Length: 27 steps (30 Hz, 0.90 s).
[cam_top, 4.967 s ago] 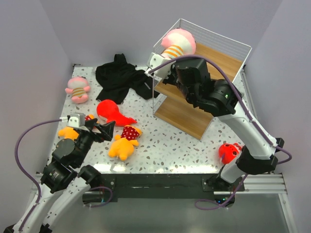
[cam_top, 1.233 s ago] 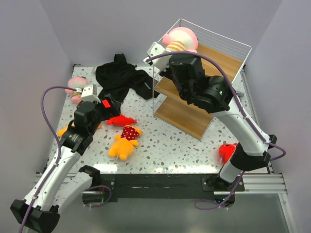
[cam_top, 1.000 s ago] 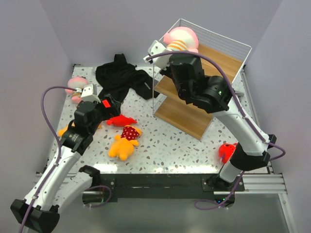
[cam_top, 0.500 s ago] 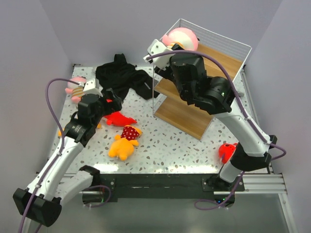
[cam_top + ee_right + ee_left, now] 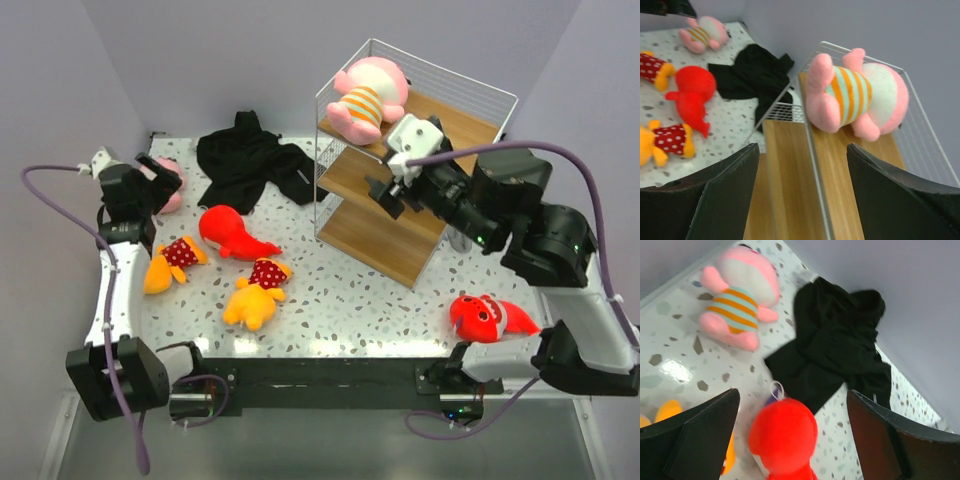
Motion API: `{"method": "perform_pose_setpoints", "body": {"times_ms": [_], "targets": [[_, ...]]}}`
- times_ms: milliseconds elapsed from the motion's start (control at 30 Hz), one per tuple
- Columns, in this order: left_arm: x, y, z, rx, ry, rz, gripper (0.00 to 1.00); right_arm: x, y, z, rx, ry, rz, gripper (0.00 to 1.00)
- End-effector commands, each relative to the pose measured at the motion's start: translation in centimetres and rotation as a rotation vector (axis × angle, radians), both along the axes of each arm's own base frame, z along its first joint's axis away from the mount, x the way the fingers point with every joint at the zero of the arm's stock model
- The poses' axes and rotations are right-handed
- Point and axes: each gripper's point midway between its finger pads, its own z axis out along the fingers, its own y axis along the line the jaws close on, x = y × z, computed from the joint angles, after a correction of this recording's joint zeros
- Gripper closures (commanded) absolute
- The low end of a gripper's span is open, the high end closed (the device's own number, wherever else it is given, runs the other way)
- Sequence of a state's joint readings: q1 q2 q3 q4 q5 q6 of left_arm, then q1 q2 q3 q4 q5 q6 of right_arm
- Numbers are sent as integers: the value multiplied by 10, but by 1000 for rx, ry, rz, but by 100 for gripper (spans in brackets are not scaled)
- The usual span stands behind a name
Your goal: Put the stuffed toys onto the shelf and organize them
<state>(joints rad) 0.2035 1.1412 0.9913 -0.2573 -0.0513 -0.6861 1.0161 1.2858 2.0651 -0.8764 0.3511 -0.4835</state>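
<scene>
Pink and striped, the toy (image 5: 740, 302) I want lies belly up in the far left corner, apart from the garment (image 5: 840, 345). The left claw (image 5: 792, 400) hangs short of it, spread wide and empty. I'd move past the red fish (image 5: 782, 435), drop over the stripes and pinch across the body. The right claw (image 5: 802, 147) is also wide and empty before the shelf (image 5: 465, 120), whose top board holds the twin (image 5: 365, 92). The speckled table (image 5: 340, 290) looks glossy, and the wall (image 5: 60, 100) crowds that corner.

Left end effector (image 5: 158, 182) splayed wide near worktop's (image 5: 340, 290) far-left corner, right end effector (image 5: 388, 198) splayed wide, arm extended from right edge
</scene>
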Motion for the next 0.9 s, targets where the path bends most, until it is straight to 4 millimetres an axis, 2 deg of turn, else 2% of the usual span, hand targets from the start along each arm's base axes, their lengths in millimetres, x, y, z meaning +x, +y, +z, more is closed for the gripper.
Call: {"method": "perform_pose_setpoints", "body": {"times_ms": [0, 33, 67, 100, 167, 200, 267, 300, 367, 400, 600, 733, 867], "targets": [[27, 44, 11, -85, -96, 72, 8, -31, 21, 2, 197, 46, 184, 26], [31, 58, 7, -88, -100, 108, 8, -34, 20, 1, 230, 66, 184, 26], [35, 64, 0, -93, -93, 123, 9, -37, 16, 5, 262, 62, 187, 26], [43, 71, -17, -101, -61, 135, 10, -44, 13, 3, 281, 68, 207, 27], [54, 83, -27, -92, -44, 163, 11, -52, 12, 5, 317, 69, 243, 27], [62, 88, -50, -112, 5, 174, 11, -57, 14, -1, 315, 78, 271, 27], [72, 95, -61, -135, 24, 187, 12, -60, 21, -8, 308, 100, 301, 27], [79, 97, -80, -152, 60, 187, 12, -60, 24, -14, 295, 114, 308, 27], [88, 101, -89, -158, 84, 191, 13, -61, 29, -23, 267, 137, 320, 28], [90, 102, -103, -166, 119, 199, 13, -59, 31, -29, 252, 144, 320, 28], [88, 114, -126, -162, 156, 272, 14, -60, 28, -35, 253, 138, 318, 28], [85, 117, -136, -186, 169, 309, 20, -65, 25, -32, 272, 131, 329, 28], [92, 116, -144, -195, 173, 300, 25, -63, 22, -35, 271, 131, 312, 28]]}}
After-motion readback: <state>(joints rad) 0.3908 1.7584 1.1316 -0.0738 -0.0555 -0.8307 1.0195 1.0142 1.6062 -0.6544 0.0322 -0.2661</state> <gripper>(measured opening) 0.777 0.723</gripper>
